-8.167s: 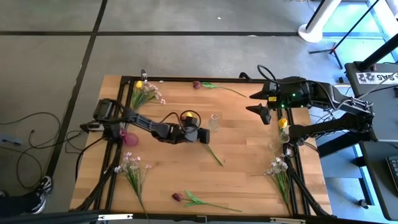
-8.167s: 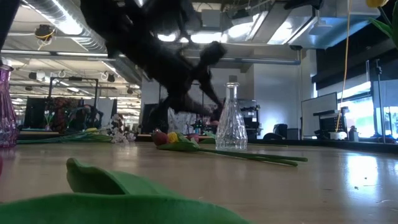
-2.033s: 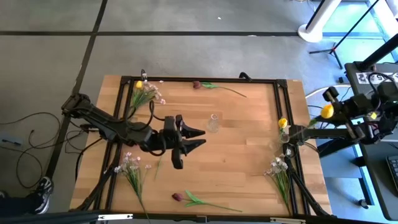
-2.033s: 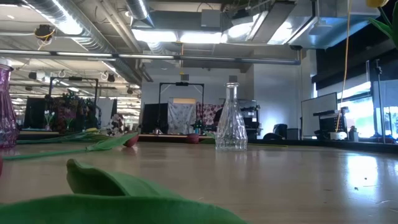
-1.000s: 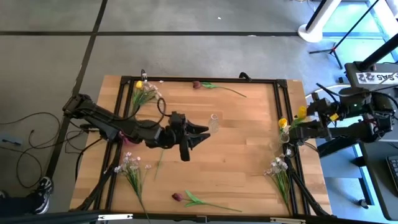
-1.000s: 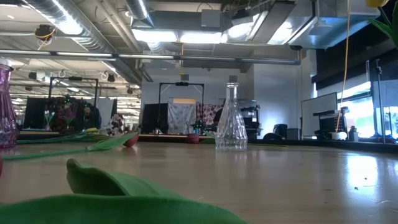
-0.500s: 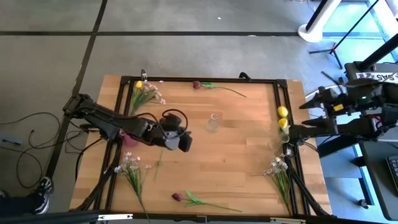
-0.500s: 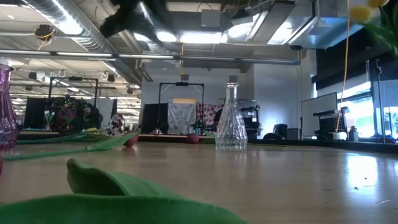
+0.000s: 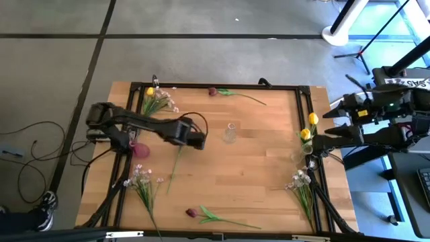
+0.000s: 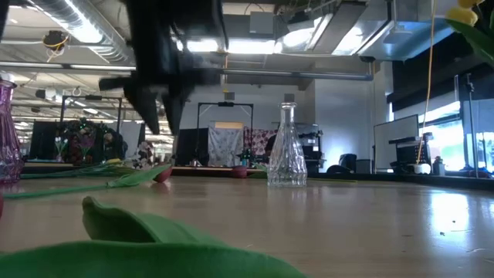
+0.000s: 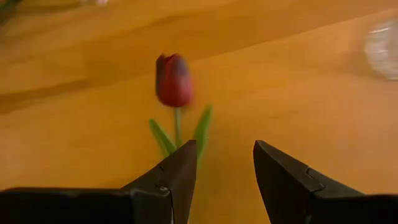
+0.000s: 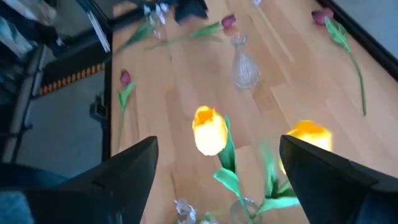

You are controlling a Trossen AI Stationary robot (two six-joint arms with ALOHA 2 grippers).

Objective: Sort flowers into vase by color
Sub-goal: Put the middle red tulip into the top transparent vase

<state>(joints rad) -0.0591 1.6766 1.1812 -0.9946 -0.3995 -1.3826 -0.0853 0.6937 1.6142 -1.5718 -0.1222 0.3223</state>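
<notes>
Hovering open-fingered, left gripper [image 11: 222, 163] has swung over the dark red tulip [image 11: 173, 79] on the wooden table [image 9: 255, 168].
Right gripper [image 12: 214, 168], open, has dropped its yellow tulip [image 9: 312, 119] into the right-edge vase; red pickup likely next.

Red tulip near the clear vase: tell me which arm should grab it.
Left. The left gripper hangs open right above the red tulip, while the right gripper sits off the table's far right edge.

The high view looks straight down on the table [image 9: 262, 154]; the low view looks level across it; both share the clear vase [image 9: 230, 132].
</notes>
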